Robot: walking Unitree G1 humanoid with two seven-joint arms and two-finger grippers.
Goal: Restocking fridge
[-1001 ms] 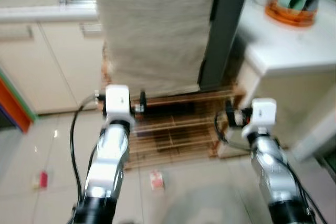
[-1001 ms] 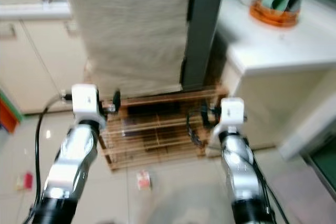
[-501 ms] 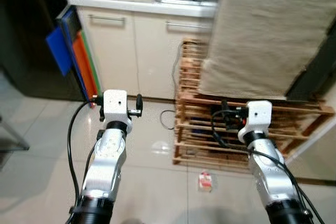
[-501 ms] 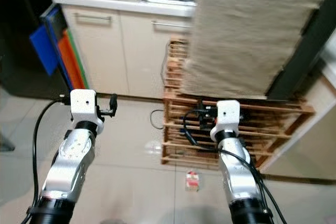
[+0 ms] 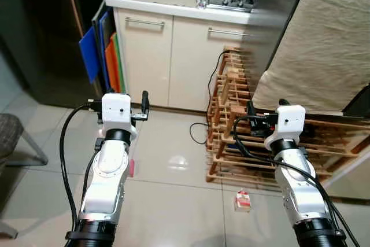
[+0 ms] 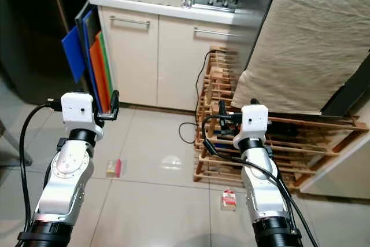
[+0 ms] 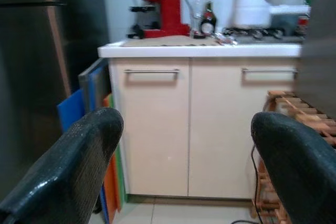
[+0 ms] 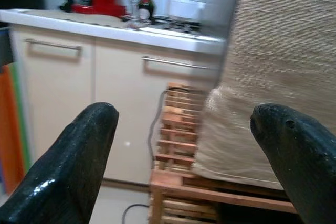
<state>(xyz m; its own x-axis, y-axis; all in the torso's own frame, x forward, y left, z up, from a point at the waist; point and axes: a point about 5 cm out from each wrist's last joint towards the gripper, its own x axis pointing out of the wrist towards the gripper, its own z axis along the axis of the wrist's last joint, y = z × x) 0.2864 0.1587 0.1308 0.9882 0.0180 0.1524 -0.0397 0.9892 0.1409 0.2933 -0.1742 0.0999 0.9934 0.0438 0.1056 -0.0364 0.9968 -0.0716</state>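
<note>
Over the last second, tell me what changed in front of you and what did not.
The camera swung toward the robot's left: the white counter with the orange tray left the frame, and the cream cabinets, blue and orange boards and red coffee machine came in. The things themselves did not move. The left gripper and right gripper stay raised, open and empty; the small carton still lies by the wooden rack.
</note>
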